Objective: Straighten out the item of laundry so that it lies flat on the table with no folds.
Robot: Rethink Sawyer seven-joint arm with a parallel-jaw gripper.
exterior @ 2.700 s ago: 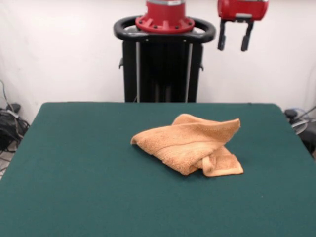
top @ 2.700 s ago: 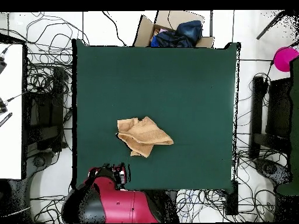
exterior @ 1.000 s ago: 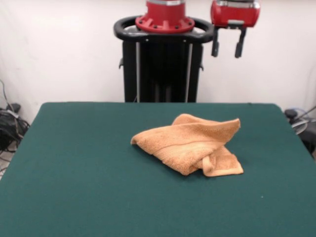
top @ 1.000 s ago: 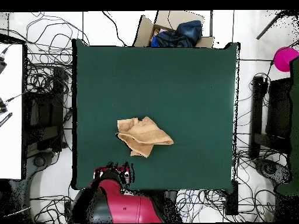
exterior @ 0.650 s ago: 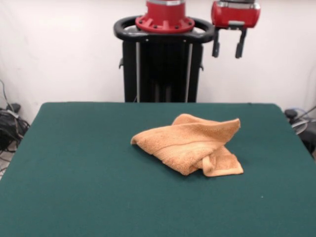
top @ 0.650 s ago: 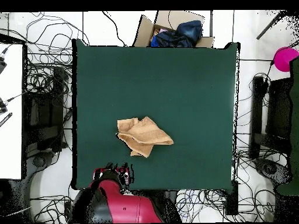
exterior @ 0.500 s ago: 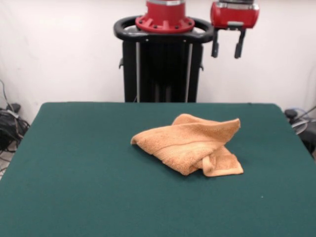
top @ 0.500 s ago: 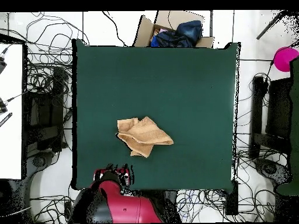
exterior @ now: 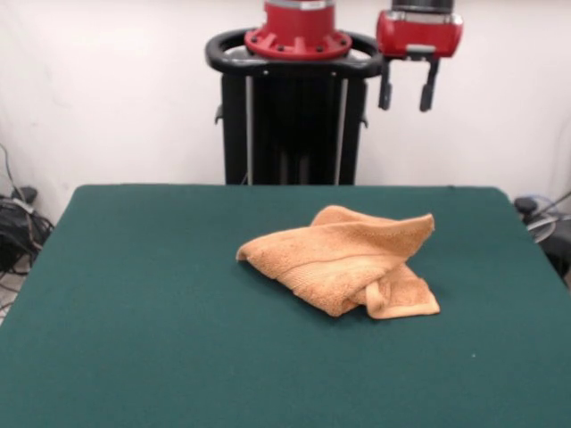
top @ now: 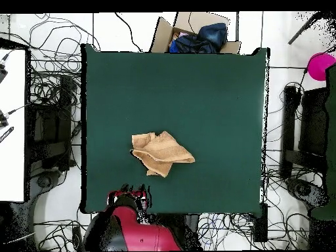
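Note:
The item of laundry [exterior: 343, 259], an orange-tan terry towel, lies crumpled and folded over itself on the dark green table [exterior: 143, 330], a little right of centre in the front view. From overhead the towel [top: 161, 152] sits in the table's [top: 216, 98] lower-middle part. My gripper [exterior: 403, 100] hangs high over the table, just inside its far edge, well above and behind the towel, open and empty, its two black fingers [exterior: 384, 89] pointing down. In the overhead view the gripper [top: 133, 195] is at the table's bottom edge, below the towel.
A cardboard box [top: 190, 34] with dark blue cloth stands just past the table's top edge in the overhead view. Cables [top: 49, 98] lie on the floor on both sides. A pink round object [top: 320, 65] is at the far right.
The gripper has drifted left in the front view, from right of the pedestal toward it, staying high and open. The towel has not moved.

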